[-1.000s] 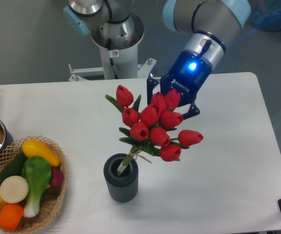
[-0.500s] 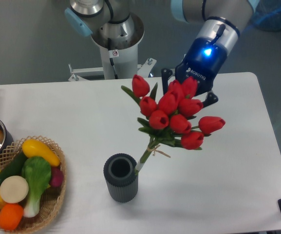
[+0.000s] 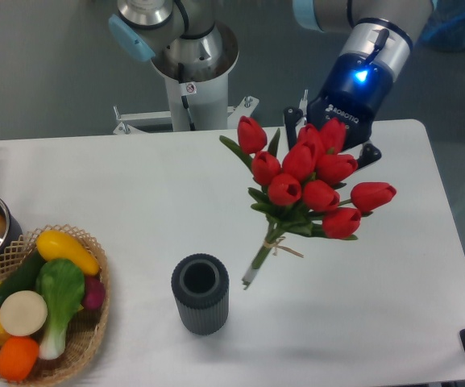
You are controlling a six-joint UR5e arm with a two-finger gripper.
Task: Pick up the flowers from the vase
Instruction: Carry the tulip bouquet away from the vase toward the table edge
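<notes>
Tool (image 3: 331, 145) gripping flowers (image 3: 313, 184) above vase (image 3: 200, 293)

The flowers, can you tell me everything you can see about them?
The flowers are a bunch of red tulip buds with green leaves, their stems tied with pale string. They hang tilted in the air, stem ends pointing down-left, clear of the dark ribbed vase. The blue end effector is behind the buds, seemingly gripping them; the contact is hidden.

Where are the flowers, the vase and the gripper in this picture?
flowers (image 3: 301, 187), fixed camera, on a red bud mid-bunch.
vase (image 3: 201, 310), fixed camera, on its ribbed side.
gripper (image 3: 331, 149), fixed camera, midway between the fingertips, behind the buds.
</notes>
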